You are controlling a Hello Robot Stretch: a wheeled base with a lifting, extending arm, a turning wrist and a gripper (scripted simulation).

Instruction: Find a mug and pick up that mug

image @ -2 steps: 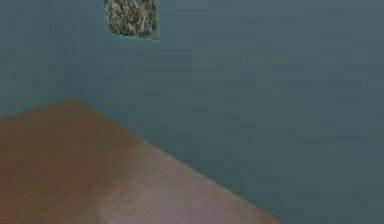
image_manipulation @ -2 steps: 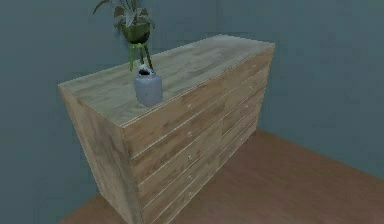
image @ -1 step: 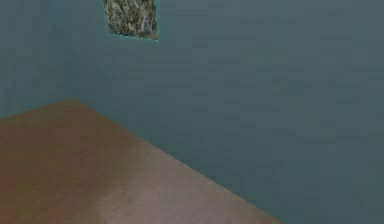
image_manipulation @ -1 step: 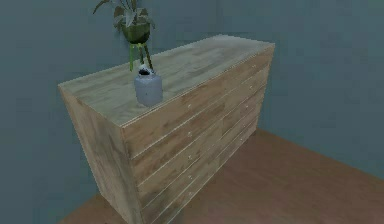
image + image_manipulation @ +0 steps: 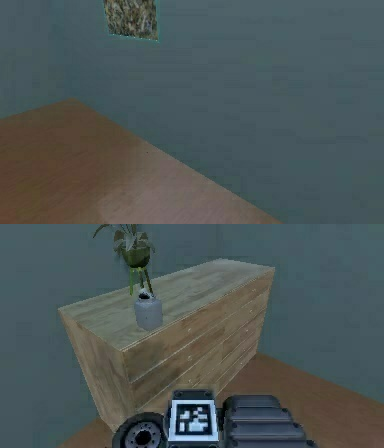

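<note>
A grey jar [image 5: 148, 311] with a leafy green potted plant [image 5: 133, 249] behind it stands on top of a long wooden-plank counter [image 5: 200, 319] in the arm side view. At that view's bottom edge sits a white square with black marks [image 5: 193, 420]. A dark ribbed arm part [image 5: 262, 422] lies to its right and a dark round wheel to its left. I cannot make out the gripper's far end, so I cannot tell whether it holds anything. The wheel lies below the counter's near corner in the picture.
In the forward view a teal wall [image 5: 250, 100] stands close ahead, with a mottled picture [image 5: 132, 17] hung high on it. Brown wooden floor [image 5: 90, 170] runs along its foot. Floor [image 5: 320, 394] also shows to the right of the counter.
</note>
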